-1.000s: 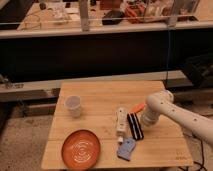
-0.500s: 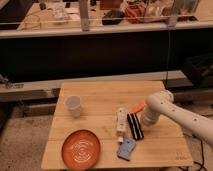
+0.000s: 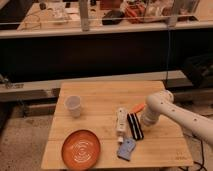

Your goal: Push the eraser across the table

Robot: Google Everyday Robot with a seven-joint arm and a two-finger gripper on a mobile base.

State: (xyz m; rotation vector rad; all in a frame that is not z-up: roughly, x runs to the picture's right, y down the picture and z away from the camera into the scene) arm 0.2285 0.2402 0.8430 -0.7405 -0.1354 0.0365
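Note:
The eraser [image 3: 135, 125] is a small black oblong block with pale stripes, lying on the wooden table [image 3: 100, 97] right of centre. My gripper [image 3: 146, 121] is at the end of the white arm that comes in from the right, low over the table and right next to the eraser's right side. A white remote-like object [image 3: 120, 121] lies just left of the eraser. A flat blue piece [image 3: 127, 149] lies in front of them.
An orange plate [image 3: 80, 149] sits at the front left. A white cup [image 3: 73, 106] stands at the left. A small orange object [image 3: 137, 108] lies behind the eraser near the arm. A light wooden desk with clutter is behind the table.

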